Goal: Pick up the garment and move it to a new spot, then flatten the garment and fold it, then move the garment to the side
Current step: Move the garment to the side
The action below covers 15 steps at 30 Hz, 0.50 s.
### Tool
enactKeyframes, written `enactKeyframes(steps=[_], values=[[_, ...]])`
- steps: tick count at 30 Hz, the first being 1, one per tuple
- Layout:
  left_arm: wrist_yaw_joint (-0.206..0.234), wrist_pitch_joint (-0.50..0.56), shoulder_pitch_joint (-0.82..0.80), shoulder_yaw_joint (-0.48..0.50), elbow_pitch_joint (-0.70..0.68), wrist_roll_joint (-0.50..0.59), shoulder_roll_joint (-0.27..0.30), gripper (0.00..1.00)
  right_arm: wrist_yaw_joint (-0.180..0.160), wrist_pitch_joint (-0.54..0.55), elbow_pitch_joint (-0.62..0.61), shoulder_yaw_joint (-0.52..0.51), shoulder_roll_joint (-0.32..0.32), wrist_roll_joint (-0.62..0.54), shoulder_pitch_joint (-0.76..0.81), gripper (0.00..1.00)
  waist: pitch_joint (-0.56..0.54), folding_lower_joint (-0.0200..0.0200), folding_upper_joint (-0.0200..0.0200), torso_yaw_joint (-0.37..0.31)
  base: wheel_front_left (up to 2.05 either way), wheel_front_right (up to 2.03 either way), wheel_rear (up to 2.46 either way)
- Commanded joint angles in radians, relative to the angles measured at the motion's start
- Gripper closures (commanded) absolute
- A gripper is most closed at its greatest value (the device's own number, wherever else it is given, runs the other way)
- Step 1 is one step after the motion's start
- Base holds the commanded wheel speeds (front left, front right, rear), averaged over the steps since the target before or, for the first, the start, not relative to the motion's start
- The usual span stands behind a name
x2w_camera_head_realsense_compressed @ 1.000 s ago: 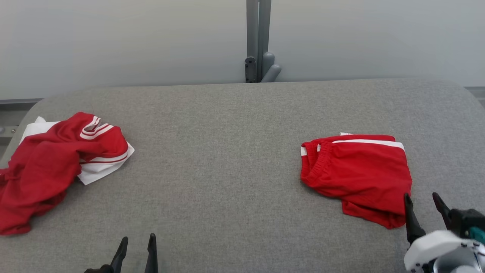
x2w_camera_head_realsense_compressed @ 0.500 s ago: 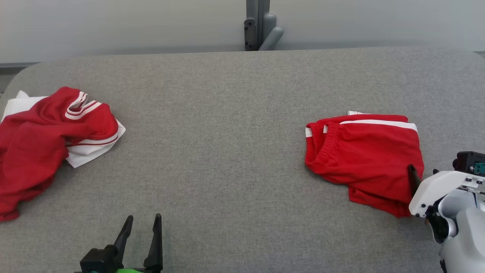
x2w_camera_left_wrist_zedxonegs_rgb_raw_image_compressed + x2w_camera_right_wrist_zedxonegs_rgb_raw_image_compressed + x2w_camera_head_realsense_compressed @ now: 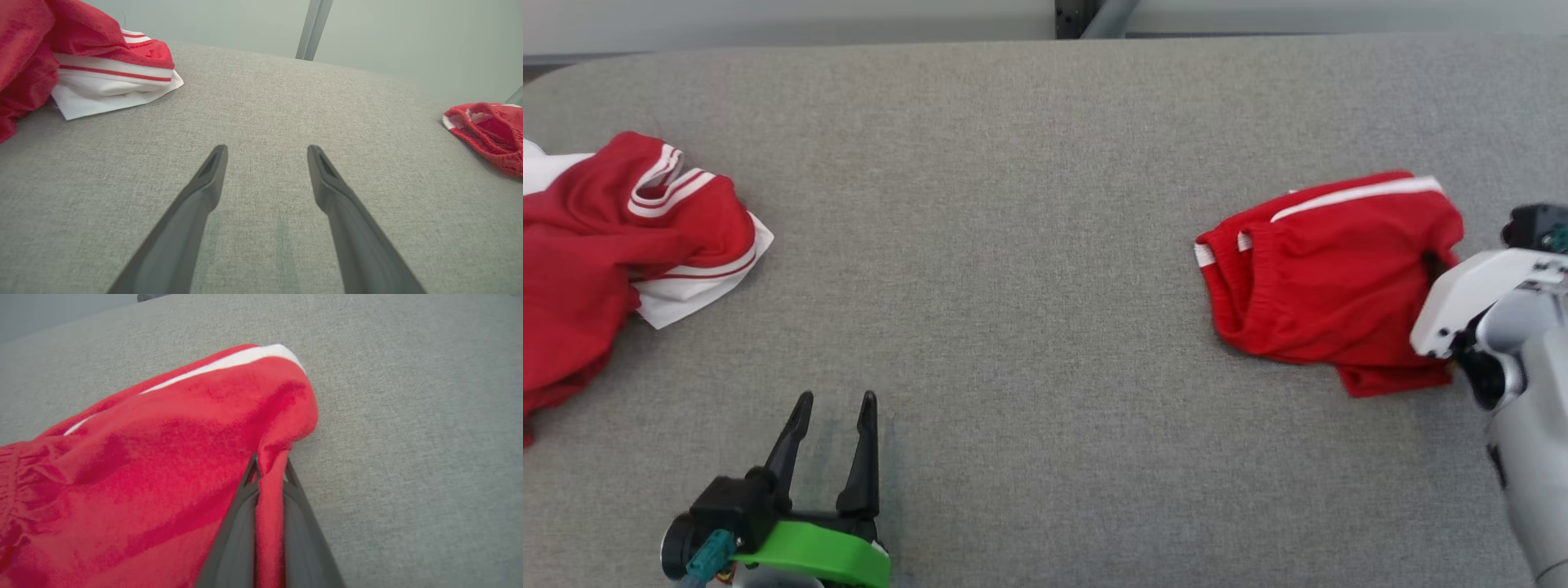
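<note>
Shorts [image 3: 1323, 278], red with a white stripe, were bunched at three o'clock, a fold pinched by the right claw [image 3: 270, 461]; the left claw [image 3: 836, 398] was spread wide.

Grey bench [image 3: 1045, 163]: red shorts [image 3: 1323, 278] at right, right gripper [image 3: 1433, 263] at their edge; left gripper [image 3: 833, 400] fingers [image 3: 863, 449] spread; crumpled red-and-white garment [image 3: 621, 237] far left.

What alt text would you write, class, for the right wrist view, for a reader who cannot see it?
The right gripper has its jaws shut on a fold of red shorts. The shorts, edged by a white stripe, bunch up to the left on a grey table.
</note>
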Motion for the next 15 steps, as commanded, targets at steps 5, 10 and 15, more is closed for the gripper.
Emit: enactKeyframes(steps=[5, 10, 15], values=[[0.0, 0.0, -0.074, -0.021, -0.053, -0.005, 0.027, 0.0, -0.001, 0.079, -0.037, 0.041, -0.169, -0.023, -0.08, 1.0, 0.141, 0.0, 0.0102, -0.034, 0.0, 0.0, 0.0], [0.0, 0.0, -0.103, -0.036, -0.07, -0.009, 0.035, 0.0, -0.001, 0.126, -0.029, -0.004, -0.306, -0.026, -0.11, 1.0, 0.192, 0.0, 0.0102, -0.021, 0.0, 0.0, 0.0], [0.0, 0.0, -0.116, -0.049, -0.083, -0.019, 0.041, 0.0, -0.001, 0.131, 0.003, -0.046, -0.386, -0.06, -0.111, 1.0, 0.213, 0.0, 0.0102, -0.005, 0.0, 0.0, 0.0]])
